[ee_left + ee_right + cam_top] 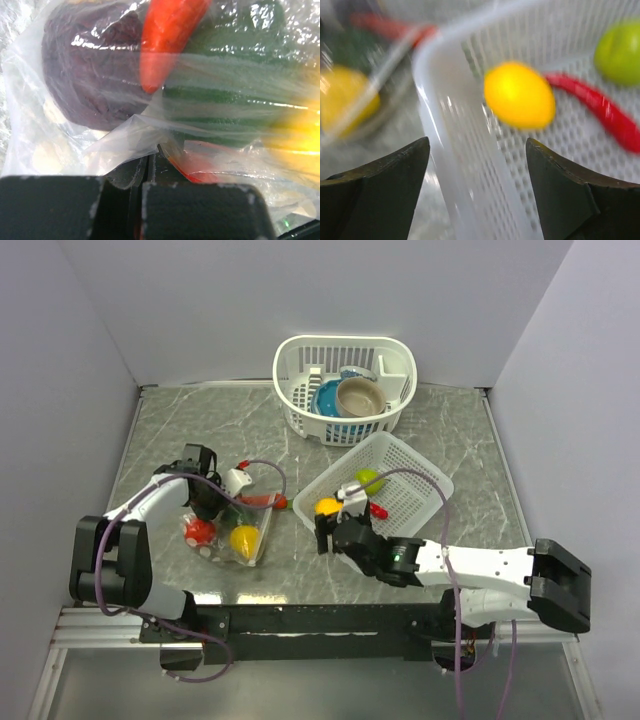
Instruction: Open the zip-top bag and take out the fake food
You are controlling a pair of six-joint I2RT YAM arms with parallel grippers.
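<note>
Marble tabletop (200, 420) under the zip-top bag (120, 137) (fake food (244, 539) blurred inside), left tool (147, 175) tight on it, right tool (477, 141) agape.

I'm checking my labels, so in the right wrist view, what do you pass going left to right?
The bag → basket rim → yellow fruit → lime. The chili overlaps the lime, so it's left out.
</note>
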